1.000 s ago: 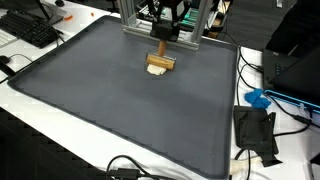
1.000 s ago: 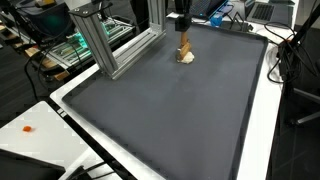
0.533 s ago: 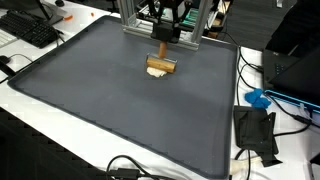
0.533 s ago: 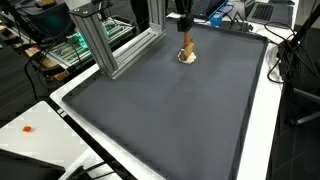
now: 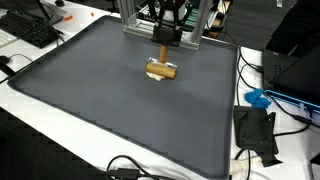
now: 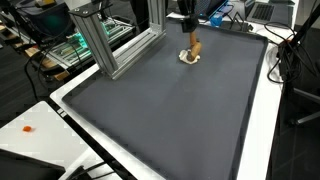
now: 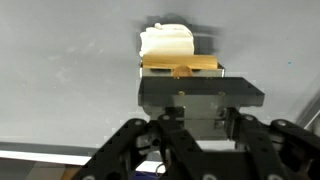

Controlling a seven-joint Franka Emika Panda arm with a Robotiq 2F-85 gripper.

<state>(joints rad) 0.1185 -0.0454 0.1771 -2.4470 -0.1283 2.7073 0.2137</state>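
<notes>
A wooden T-shaped roller [image 5: 162, 69] with a separate piece of white dough under it stands at the far side of the dark grey mat [image 5: 110, 100]. It shows in both exterior views [image 6: 192, 49]. My gripper [image 5: 164, 38] comes down from above and is shut on the tool's upright wooden handle. The white dough lies on the mat. In the wrist view the wooden crossbar [image 7: 180, 66] and white dough [image 7: 166, 41] show just beyond my dark jaws [image 7: 197, 92]; the handle itself is hidden between them.
An aluminium frame [image 6: 110, 45] stands at the mat's far edge [image 5: 135, 20]. A keyboard [image 5: 30, 28] lies beyond one corner. A black box [image 5: 255, 132], a blue object [image 5: 258, 98] and cables [image 5: 130, 168] lie on the white table beside the mat.
The tool has tilted and shifted slightly sideways in my grip; its crossbar now partly covers the white dough. The gripper has stayed shut.
</notes>
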